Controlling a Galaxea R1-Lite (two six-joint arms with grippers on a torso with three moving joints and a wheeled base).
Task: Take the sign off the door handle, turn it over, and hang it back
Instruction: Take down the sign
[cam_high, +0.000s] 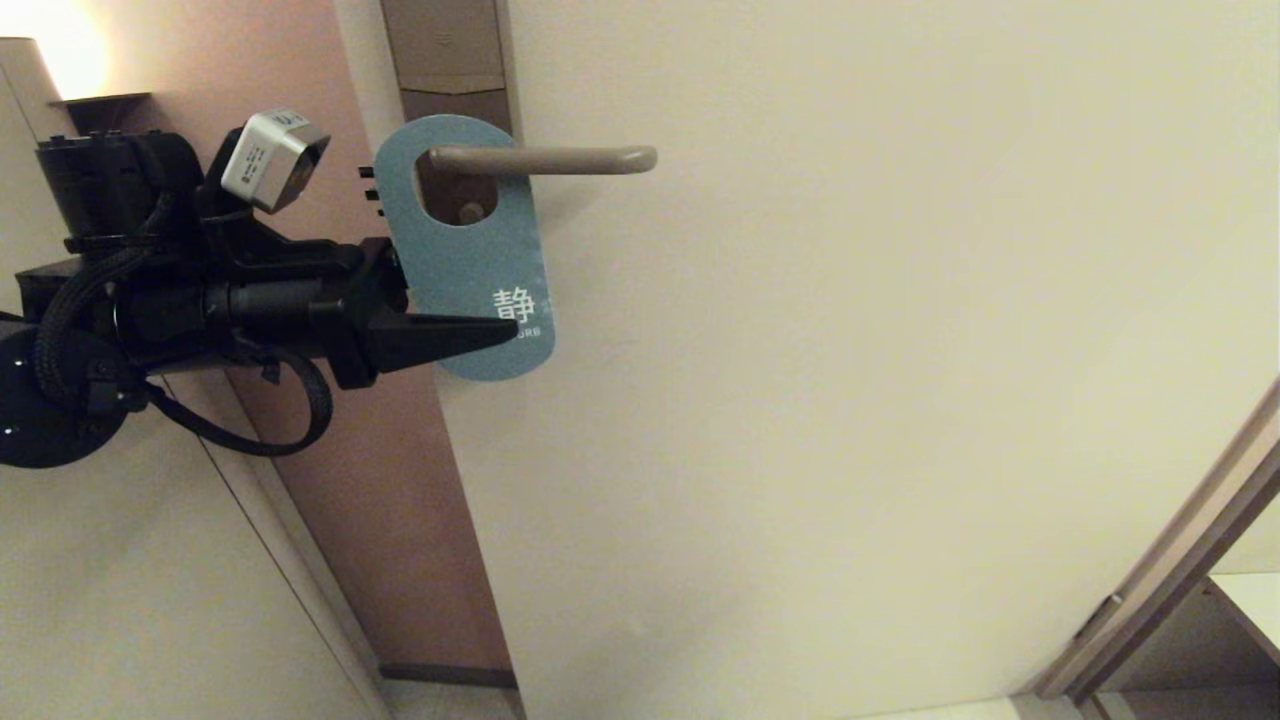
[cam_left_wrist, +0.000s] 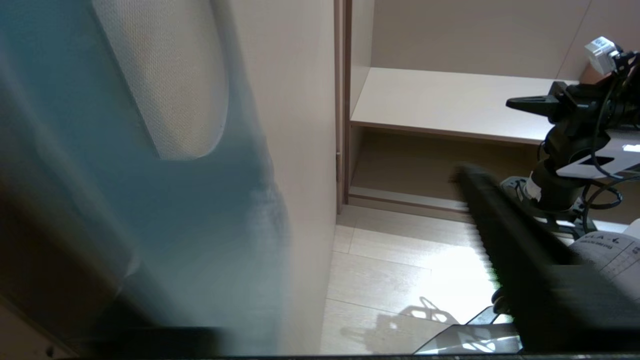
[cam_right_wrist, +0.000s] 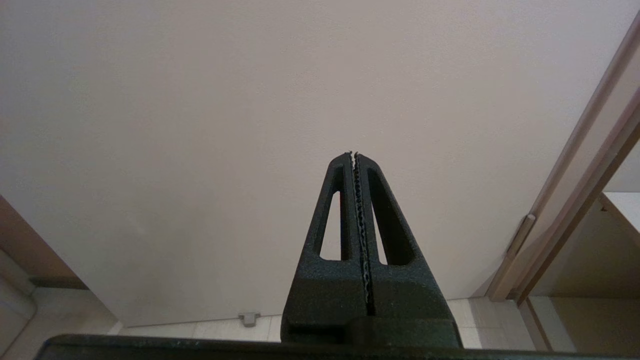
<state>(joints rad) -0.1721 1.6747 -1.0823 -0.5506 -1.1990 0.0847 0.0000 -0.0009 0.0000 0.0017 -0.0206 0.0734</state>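
Observation:
The sign (cam_high: 465, 250) hangs by its oval hole on the door handle (cam_high: 560, 160), blue side out, with white lettering low on it. The handle is a beige lever on a brown lock plate (cam_high: 445, 50). My left gripper (cam_high: 500, 330) reaches in from the left at the sign's lower part. It is open, with one black finger (cam_high: 450, 335) in front of the card and the other hidden behind it. In the left wrist view the sign (cam_left_wrist: 125, 210) fills the near side, well apart from the one visible finger (cam_left_wrist: 505, 240). My right gripper (cam_right_wrist: 354, 156) is shut and empty, low before the door.
The cream door (cam_high: 850, 350) fills the view, with its brown edge and the wall (cam_high: 330, 450) on the left. A door frame and shelf niche (cam_high: 1180, 600) are at the lower right. A lamp (cam_high: 70, 60) glows at the top left.

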